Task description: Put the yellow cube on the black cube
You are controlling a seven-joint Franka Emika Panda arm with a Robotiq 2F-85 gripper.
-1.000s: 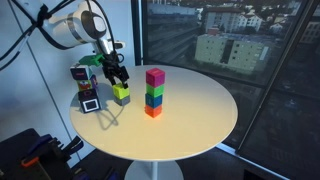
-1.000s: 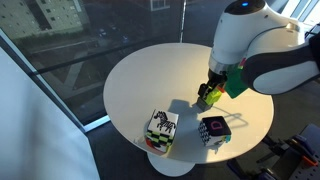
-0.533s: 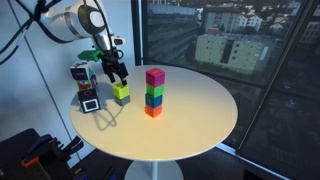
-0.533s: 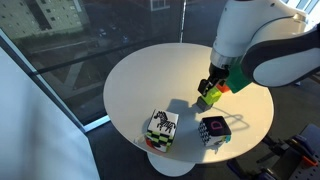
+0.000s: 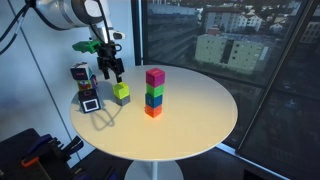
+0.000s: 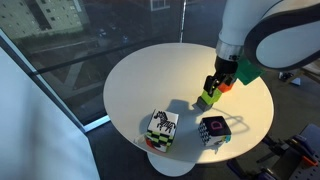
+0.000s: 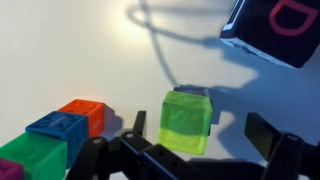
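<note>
Claw (image 5: 108, 70) in an exterior view hangs just above yellow cube (image 5: 121, 91), which sits on black cube (image 5: 122, 101); stack looks made. In an exterior view, yellow cube (image 6: 210, 98) lies directly under claw (image 6: 217, 86). Wrist view: jaws wide apart, empty, straddling yellow cube (image 7: 187, 122), likely so retreat won't drag it.

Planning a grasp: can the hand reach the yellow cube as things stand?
Probably yes: the hand hangs open just above the yellow cube, nothing between them; the coloured stack stands apart.
</note>
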